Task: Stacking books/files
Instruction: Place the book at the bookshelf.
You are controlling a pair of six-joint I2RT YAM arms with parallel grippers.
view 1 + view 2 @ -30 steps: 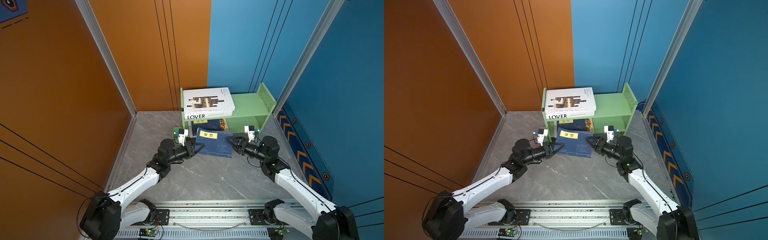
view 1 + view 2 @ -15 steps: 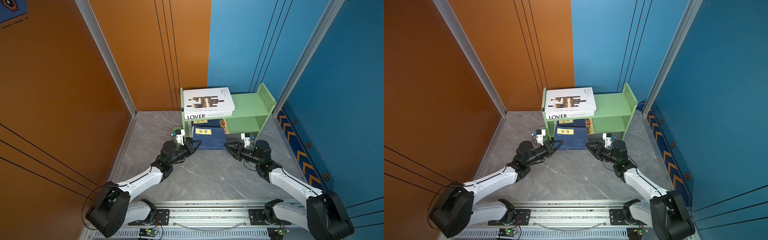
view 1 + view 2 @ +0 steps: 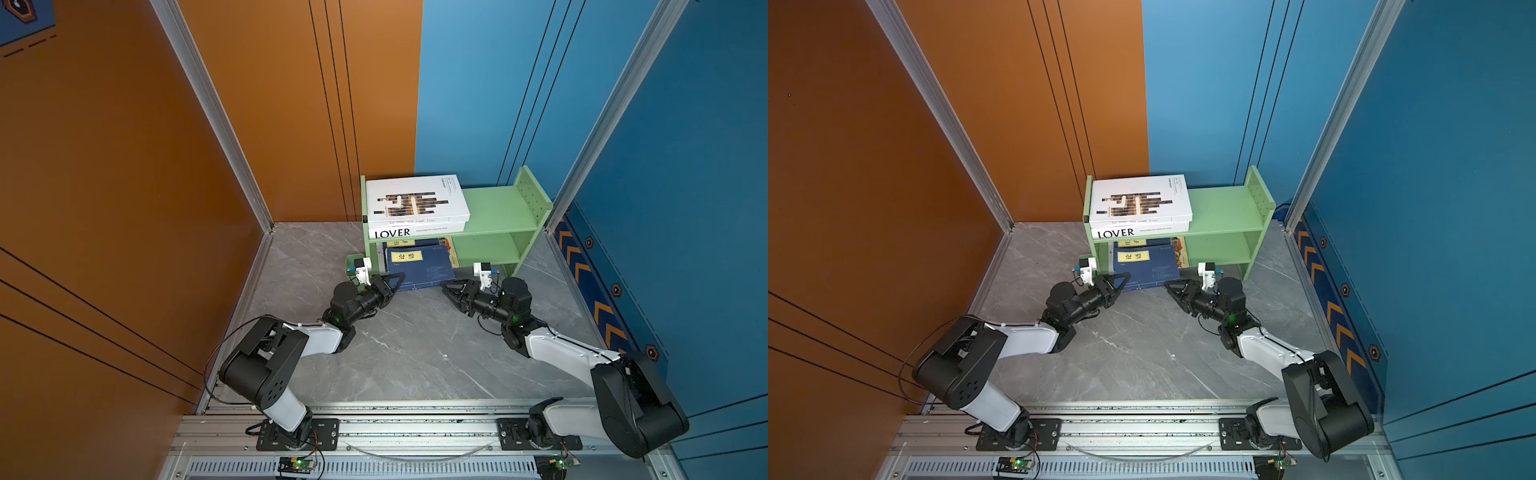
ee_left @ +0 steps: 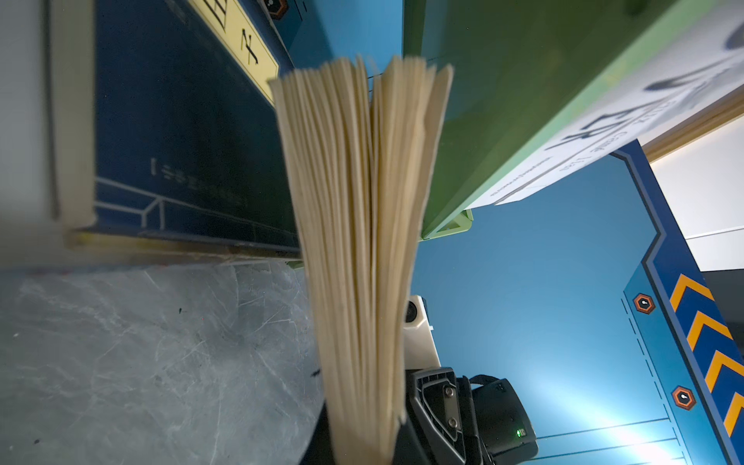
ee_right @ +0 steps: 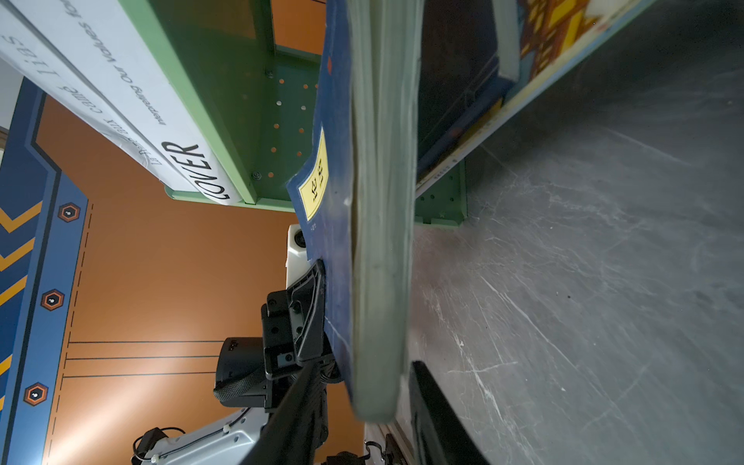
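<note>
A navy yellow-labelled book [image 3: 419,266] [image 3: 1146,266] slants into the green shelf's lower tier. Its near edge is held up off the floor. My left gripper [image 3: 399,277] [image 3: 1125,277] is shut on its near left corner, where cream pages [image 4: 362,241] fan out between the jaws. My right gripper [image 3: 444,285] [image 5: 370,386] is part open around the near right corner [image 5: 378,241]. Beneath lies a second navy book [image 4: 181,141], and beside it the yellow picture book [image 3: 453,253]. On the top tier, the white book with brown-black bars [image 3: 415,201] rests on the LOVER book [image 3: 415,231].
The green two-tier shelf [image 3: 498,203] stands against the back wall, its right half bare on both tiers. Orange and blue walls close in the grey marble floor [image 3: 415,353]. The shelf's top board hangs low over the held book.
Both grippers carried the navy book away from me, from a skewed spot in the air into the lower tier, and squared it with the shelf. The right jaws widened slightly, then narrowed.
</note>
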